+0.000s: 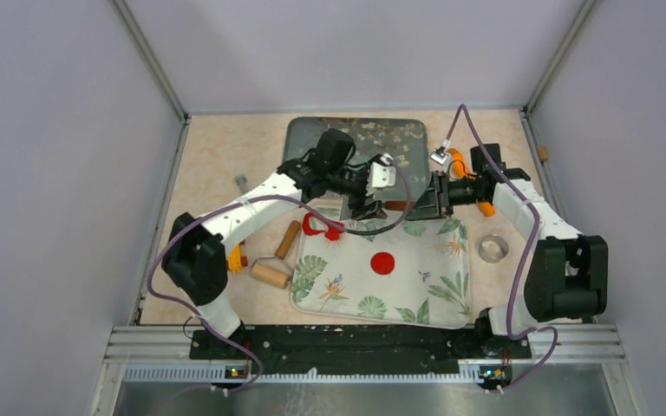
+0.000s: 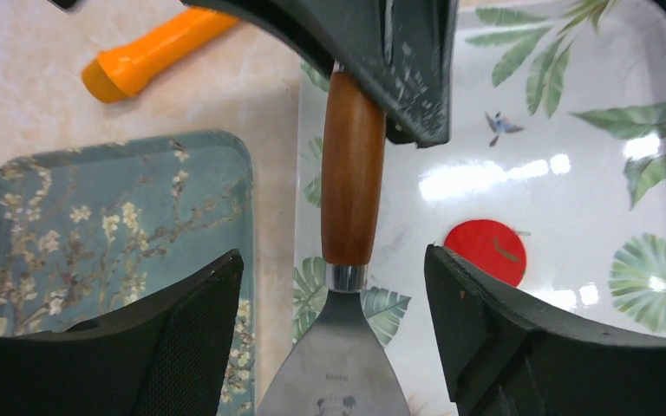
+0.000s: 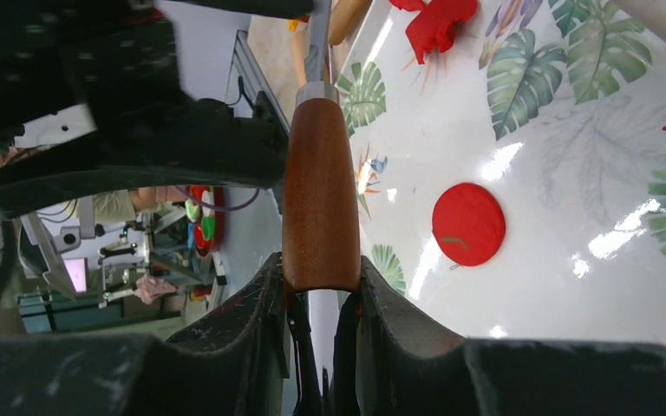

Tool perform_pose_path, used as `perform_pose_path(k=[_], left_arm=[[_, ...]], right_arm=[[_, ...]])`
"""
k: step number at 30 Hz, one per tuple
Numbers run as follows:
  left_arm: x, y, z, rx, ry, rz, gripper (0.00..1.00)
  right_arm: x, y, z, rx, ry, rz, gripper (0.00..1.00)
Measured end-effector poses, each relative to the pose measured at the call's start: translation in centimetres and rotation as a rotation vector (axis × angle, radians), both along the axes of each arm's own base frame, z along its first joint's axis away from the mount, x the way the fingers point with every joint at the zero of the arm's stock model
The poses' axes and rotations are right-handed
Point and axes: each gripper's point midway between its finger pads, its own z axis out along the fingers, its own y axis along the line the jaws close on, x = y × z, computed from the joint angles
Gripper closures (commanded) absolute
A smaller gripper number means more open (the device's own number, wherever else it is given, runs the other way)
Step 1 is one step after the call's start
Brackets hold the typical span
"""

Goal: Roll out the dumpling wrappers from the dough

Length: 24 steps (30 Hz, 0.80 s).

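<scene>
Top external — one red wrapper [image 1: 383, 263]

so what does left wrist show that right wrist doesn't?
Left wrist only: the teal blossom tray, an orange handle on the table, the scraper's metal blade, and the left gripper open, one finger either side of that blade. Right wrist only: the ragged red scrap, plus a clear look at the right gripper shut on the end of the wooden handle. Both: that wooden handle, the red wrapper lying flat, and the leaf-print tray under it.
</scene>
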Motion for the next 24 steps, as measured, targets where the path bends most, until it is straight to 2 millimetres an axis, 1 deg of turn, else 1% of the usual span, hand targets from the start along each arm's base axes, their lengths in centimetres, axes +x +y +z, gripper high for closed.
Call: perform_pose_path(k=[3, 4, 5, 6, 7, 8, 9, 10, 11, 12, 13, 14, 16, 18, 21, 24], left_arm=[[0.4, -0.8, -3.2, 0.075, -0.005, -0.033, 0.25], [0.5, -1.0, -4.1, 0.095, -0.003, -0.042, 0.29], [0.6, -1.2, -4.9, 0.116, -0.001, -0.055, 0.38], [0.6, -1.6, -5.9, 0.143, -0.001, -0.075, 0.53], [0.6, -1.7, -6.1, 0.148, 0.0, -0.077, 0.67], [0.6, -1.7, -6.4, 0.157, -0.001, -0.084, 0.84], [0.5, -2.0, -6.4, 0.153, -0.006, -0.094, 0.95], [0.5, -2.3, -6.2, 0.145, -0.012, -0.1, 1.0], [0.5, -2.4, -6.3, 0.154, -0.019, -0.096, 1.0], [0.5, -2.5, -6.2, 0.154, -0.021, -0.095, 1.0], [0.4, -2.5, -6.2, 0.153, -0.009, -0.088, 1.0], [0.4, -2.5, -6.2, 0.149, 0.001, -0.084, 1.0], [0.1, -2.6, -6.1, 0.142, 0.037, -0.077, 1.0], [-0.3, -2.6, -6.1, 0.139, 0.08, -0.066, 1.0], [-0.6, -2.6, -6.0, 0.133, 0.135, -0.046, 1.0], [-0.9, -2.7, -5.9, 0.128, 0.178, -0.026, 1.0]], right_arm=[[-0.2, 0.0, 0.4, 0.005, -0.017, 0.001, 1.0], [-0.3, 0.0, 0.6, 0.006, -0.022, 0.002, 1.0], [-0.3, 0.0, 0.8, 0.009, -0.03, 0.003, 1.0], [-0.4, 0.0, 1.0, 0.011, -0.034, 0.004, 1.0], [-0.4, 0.1, 1.0, 0.013, -0.037, 0.004, 1.0], [-0.4, 0.1, 1.2, 0.015, -0.04, 0.004, 1.0], [-0.3, 0.1, 1.2, 0.014, -0.045, 0.0, 1.0], [-0.2, 0.1, 1.1, 0.008, -0.046, -0.004, 0.91], [-0.3, 0.1, 1.0, 0.006, -0.04, -0.007, 0.71], [-0.3, 0.1, 1.0, 0.005, -0.029, -0.019, 0.47], [-0.1, 0.0, 1.0, 0.0, -0.026, -0.033, 0.29], [0.0, 0.0, 1.1, -0.007, -0.015, -0.05, 0.16], [0.6, 0.0, 1.2, -0.011, -0.014, -0.076, 0.13], [1.3, -0.1, 1.4, -0.008, -0.028, -0.095, 0.12], [1.7, -0.1, 1.6, -0.004, -0.024, -0.112, 0.11], [1.9, 0.0, 1.6, -0.001, -0.021, -0.116, 0.22]])
